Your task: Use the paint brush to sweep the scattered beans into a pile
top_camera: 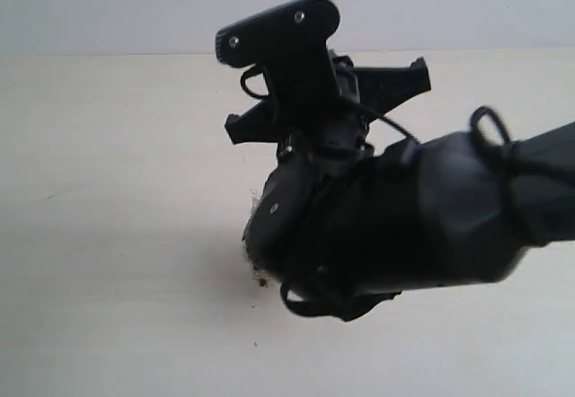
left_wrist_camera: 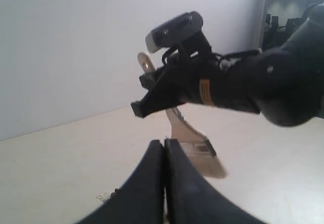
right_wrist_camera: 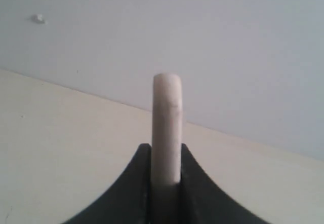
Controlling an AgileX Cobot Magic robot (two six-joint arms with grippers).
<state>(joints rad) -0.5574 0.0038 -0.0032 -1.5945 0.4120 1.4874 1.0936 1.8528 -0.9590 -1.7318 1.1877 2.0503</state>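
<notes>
- The task seems to be in the middle: the wide flat paint brush (left_wrist_camera: pixel 195 145) with pale wooden handle, silver metal ferrule and off-white bristles (left_wrist_camera: pixel 212 167) is already taken up and stands slanted, with the bristles down at the pale worktop (top_camera: pixel 108 190).
- The right gripper (right_wrist_camera: pixel 166 155) pinches the handle (right_wrist_camera: pixel 167 122) between both fingers, and the rounded end with the hole stands free above it.
- The left gripper (left_wrist_camera: pixel 163 148) has its fingers pressed together with nothing between them. It waits raised, near the brush, and takes no part in the sweeping.
- Only a few of the tiny round reddish-brown beans (top_camera: pixel 261 279) show in the exterior view, at the lower edge of the black right arm (top_camera: pixel 431 217). The arm covers the place where a pile would be, so I cannot tell how many are gathered.
- In the left wrist view a small blurred patch of beans and white crumbs (left_wrist_camera: pixel 105 197) lies on the worktop near the left gripper, well apart from the bristles.
- My judgement is that more strokes are left, at least to bring in this patch.
- The bristles look soft and a little spread at the tips.
</notes>
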